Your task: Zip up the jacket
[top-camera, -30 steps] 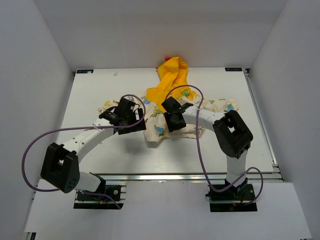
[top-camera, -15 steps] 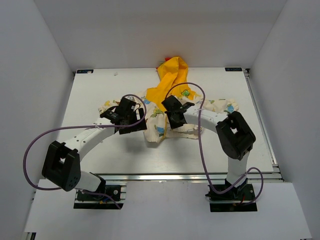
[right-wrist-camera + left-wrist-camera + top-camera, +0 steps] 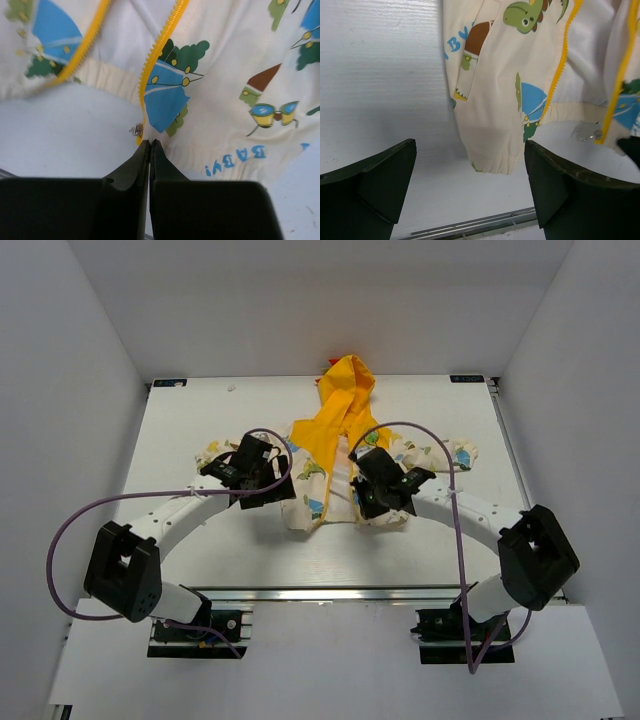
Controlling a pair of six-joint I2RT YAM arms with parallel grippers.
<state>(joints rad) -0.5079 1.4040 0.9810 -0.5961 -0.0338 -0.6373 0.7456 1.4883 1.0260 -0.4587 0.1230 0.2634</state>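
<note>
The jacket (image 3: 340, 430) lies open on the white table (image 3: 200, 420), with its yellow hood at the far edge and its cream dinosaur-print panels toward me. My right gripper (image 3: 150, 142) is shut, pinching the hem at the bottom end of one yellow zipper strip (image 3: 160, 45), next to a small metal zipper piece (image 3: 136, 130). From above, the right gripper (image 3: 368, 502) sits on the right panel's lower edge. My left gripper (image 3: 470, 145) stands wide open, low over the table, with the left panel's hem corner (image 3: 492, 160) between its fingers but untouched. The other zipper strip (image 3: 560, 65) runs up that panel.
An aluminium rail (image 3: 380, 592) borders the table's near edge. White walls close in the left, right and far sides. Purple cables (image 3: 70, 530) loop off both arms. A small red thing (image 3: 335, 358) shows behind the hood.
My right gripper has shut on the hem and pulled rightward and toward me, drawing the right panel with it and spreading the front open. The left arm has barely moved.
</note>
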